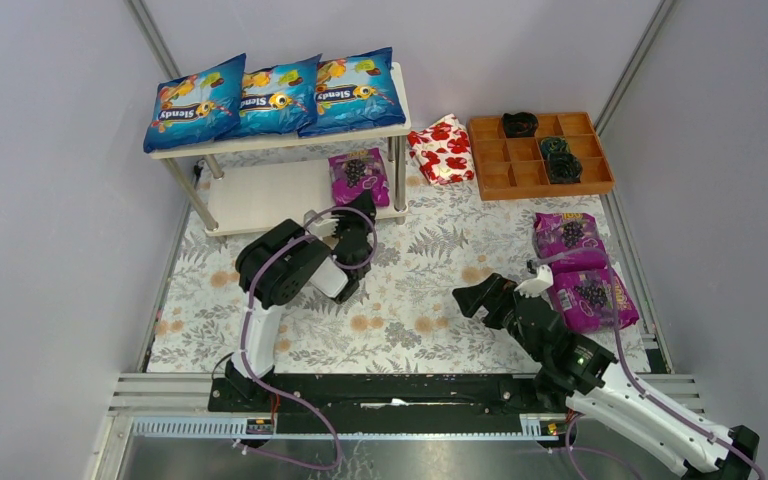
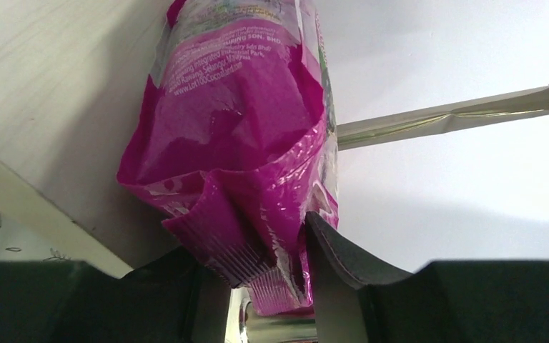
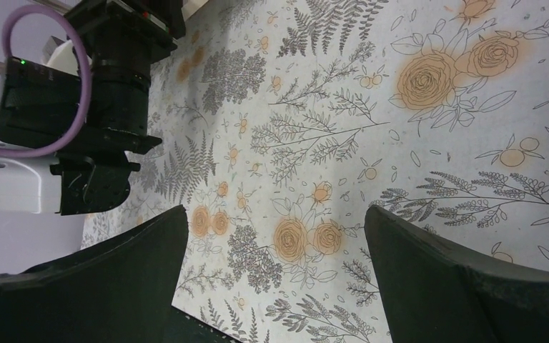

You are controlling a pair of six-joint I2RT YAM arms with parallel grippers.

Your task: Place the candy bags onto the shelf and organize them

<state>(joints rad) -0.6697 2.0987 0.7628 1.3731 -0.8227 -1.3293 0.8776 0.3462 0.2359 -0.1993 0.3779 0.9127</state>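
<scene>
Three blue candy bags (image 1: 278, 97) lie in a row on the top board of the shelf (image 1: 260, 143). A magenta bag (image 1: 358, 175) rests at the right end of the lower board. My left gripper (image 1: 360, 212) is partly closed on its near crimped edge. The left wrist view shows the bag (image 2: 236, 107) pinched in that gripper (image 2: 271, 264), lying against the pale board (image 2: 50, 107). Two more magenta bags (image 1: 568, 235) (image 1: 592, 298) lie on the mat at the right. My right gripper (image 1: 475, 297) is open and empty above the mat, left of them; its wrist view (image 3: 275, 243) shows only mat between the fingers.
A red-and-white floral packet (image 1: 442, 148) lies right of the shelf. A brown compartmented tray (image 1: 540, 155) with dark items stands at the back right. A metal shelf leg (image 2: 457, 114) runs just right of the held bag. The floral mat (image 1: 410, 300) covers the table.
</scene>
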